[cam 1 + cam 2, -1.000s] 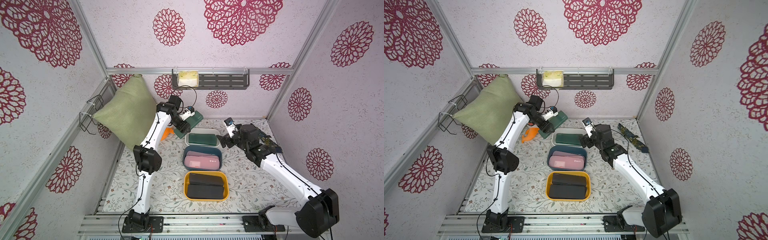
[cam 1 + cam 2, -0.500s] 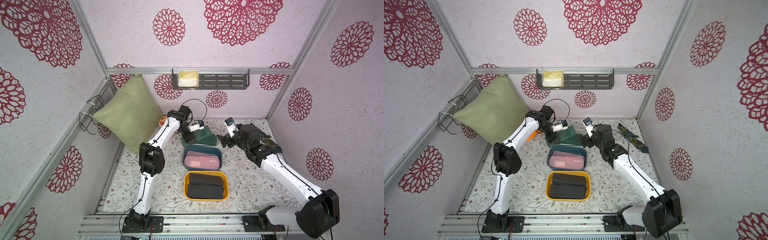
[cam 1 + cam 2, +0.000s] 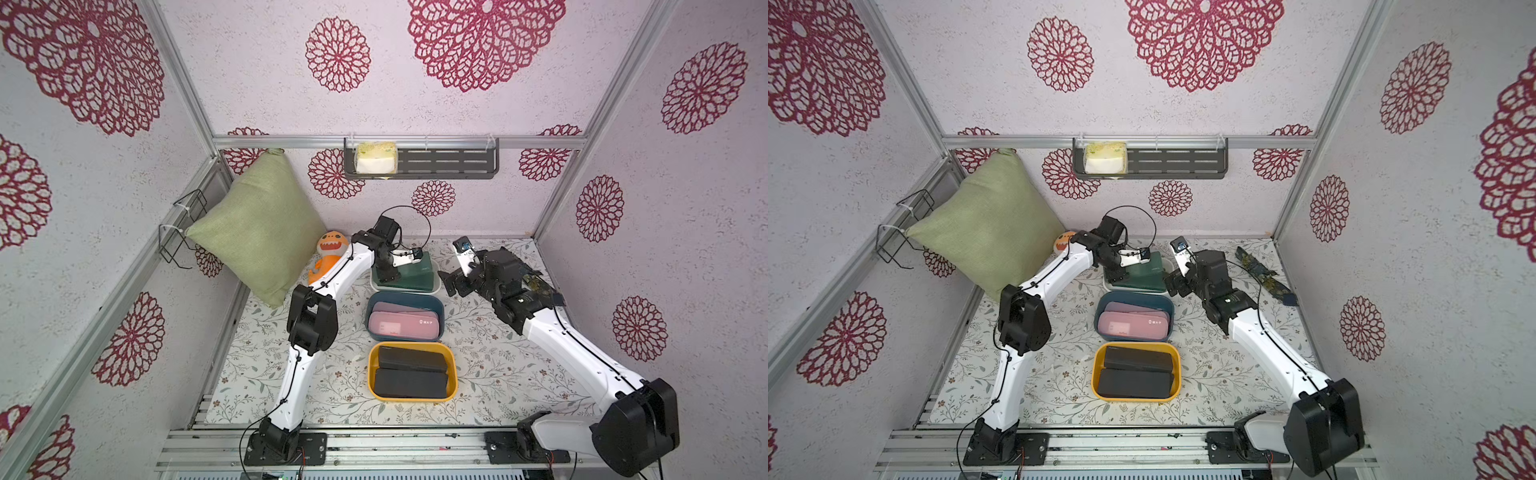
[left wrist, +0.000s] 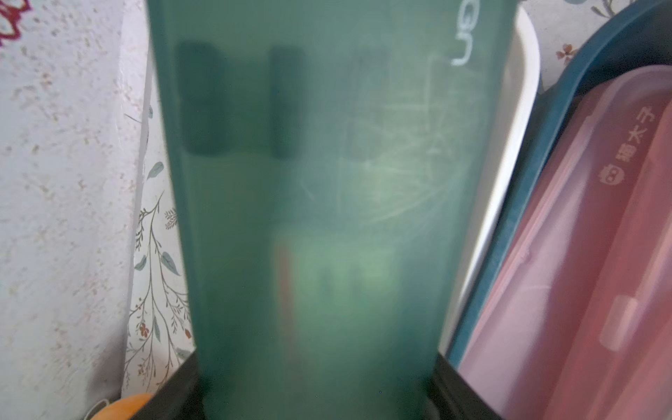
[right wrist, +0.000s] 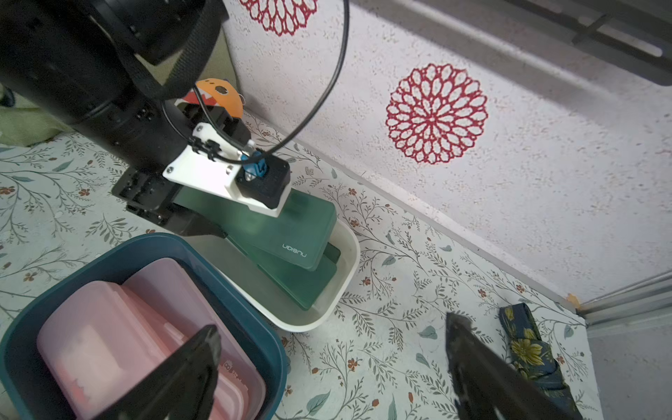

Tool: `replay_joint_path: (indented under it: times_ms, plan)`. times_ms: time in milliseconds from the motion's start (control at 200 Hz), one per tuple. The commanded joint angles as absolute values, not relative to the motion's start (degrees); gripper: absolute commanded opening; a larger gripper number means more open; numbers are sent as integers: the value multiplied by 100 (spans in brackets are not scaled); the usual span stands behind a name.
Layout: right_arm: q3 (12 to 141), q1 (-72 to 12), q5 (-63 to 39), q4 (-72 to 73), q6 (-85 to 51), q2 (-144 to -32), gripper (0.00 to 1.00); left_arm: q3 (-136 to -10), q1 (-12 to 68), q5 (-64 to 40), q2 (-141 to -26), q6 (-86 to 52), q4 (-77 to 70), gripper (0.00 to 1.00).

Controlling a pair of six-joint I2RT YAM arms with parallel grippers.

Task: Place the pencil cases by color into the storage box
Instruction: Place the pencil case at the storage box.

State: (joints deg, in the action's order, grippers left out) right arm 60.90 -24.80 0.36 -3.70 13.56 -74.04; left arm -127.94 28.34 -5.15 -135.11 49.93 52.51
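One green case (image 5: 309, 225) grasped by left end effector (image 3: 390, 272) (fingertips hidden), right end effector (image 5: 332, 327) released.

Pale textured walls (image 3: 257, 95) printed with crimson rosettes enclose the bay. A dark slotted shelf (image 3: 453, 164) hangs just under the aluminium rail (image 3: 291, 142). Below the shelf and to its left leans a green cushion (image 3: 257, 220); beneath it lies the leaf-patterned floor (image 3: 498, 374). The light is soft and even.

Left arm (image 3: 293, 382) and right arm (image 3: 573, 349) are wearing white shells — black joints between. A thin black cable (image 3: 405, 206) is looping off the left.
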Motion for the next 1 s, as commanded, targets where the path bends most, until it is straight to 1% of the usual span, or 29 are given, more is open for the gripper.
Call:
replay_joint_path:
  times_ms: [0,340,720,996]
  plan:
    - [6134,-2419,158,-202,1414,-7201,99,-12765,2869,-492,-13594,5206,4747,27]
    - [6143,-2365,184,-272,1408,-7225,99,-12526,2909,-431,-13789,5361,4544,26]
    - [6153,-2348,133,-259,1414,-7259,99,-12005,3134,-361,-13667,5389,4492,26]
    - [6155,-2329,133,-251,1478,-7229,99,-11874,3234,-177,-13663,5481,4413,27]
